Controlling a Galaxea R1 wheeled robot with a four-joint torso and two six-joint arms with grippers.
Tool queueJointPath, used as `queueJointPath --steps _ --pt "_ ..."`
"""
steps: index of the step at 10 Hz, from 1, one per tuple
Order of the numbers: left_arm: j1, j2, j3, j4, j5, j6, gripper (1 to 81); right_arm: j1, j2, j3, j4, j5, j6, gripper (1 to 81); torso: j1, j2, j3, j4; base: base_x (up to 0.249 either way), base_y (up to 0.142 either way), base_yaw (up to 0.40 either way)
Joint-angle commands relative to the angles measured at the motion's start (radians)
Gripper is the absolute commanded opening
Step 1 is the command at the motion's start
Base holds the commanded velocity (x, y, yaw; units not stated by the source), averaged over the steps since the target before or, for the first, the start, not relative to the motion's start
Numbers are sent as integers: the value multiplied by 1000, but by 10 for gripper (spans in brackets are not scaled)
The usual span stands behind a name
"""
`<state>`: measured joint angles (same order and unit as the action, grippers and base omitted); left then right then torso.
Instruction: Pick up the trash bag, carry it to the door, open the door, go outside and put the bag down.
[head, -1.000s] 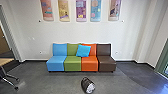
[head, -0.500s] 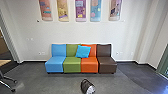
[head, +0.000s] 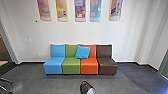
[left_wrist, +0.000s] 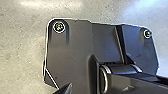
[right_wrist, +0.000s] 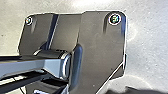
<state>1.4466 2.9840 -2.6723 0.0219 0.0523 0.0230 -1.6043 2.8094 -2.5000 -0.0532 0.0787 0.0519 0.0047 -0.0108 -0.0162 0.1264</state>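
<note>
Faces a pale wall (head: 62, 32) behind the four-seat sofa (head: 71, 66), with grey floor (head: 50, 85) before it. Has five coloured panels (head: 80, 10) above the sofa, the dark trash bag (head: 86, 87) on the floor in front, and a blue cushion (head: 83, 52) on the sofa. Cannot tell left or right jaws open from closed.

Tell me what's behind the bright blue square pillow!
Parts of the green padded backrest and the orange padded backrest show around the bright blue square pillow. The pillow covers the rest, so I can't see if anything small is hidden there.
</note>
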Motion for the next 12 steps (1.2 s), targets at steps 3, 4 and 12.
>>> queueJointPath --steps 3,4,12 --pt "-59 -5 2 -5 55 -2 811 43 -2 -2 0 -57 -4 811 0 0 0 0 136 0 0" --pt "-59 -3 2 -5 55 -3 811 45 -2 -2 0 -60 -4 811 0 0 0 0 136 0 0" --pt "-64 -3 2 -2 57 -3 811 53 -6 -17 6 -62 -4 811 0 0 0 0 136 0 0"
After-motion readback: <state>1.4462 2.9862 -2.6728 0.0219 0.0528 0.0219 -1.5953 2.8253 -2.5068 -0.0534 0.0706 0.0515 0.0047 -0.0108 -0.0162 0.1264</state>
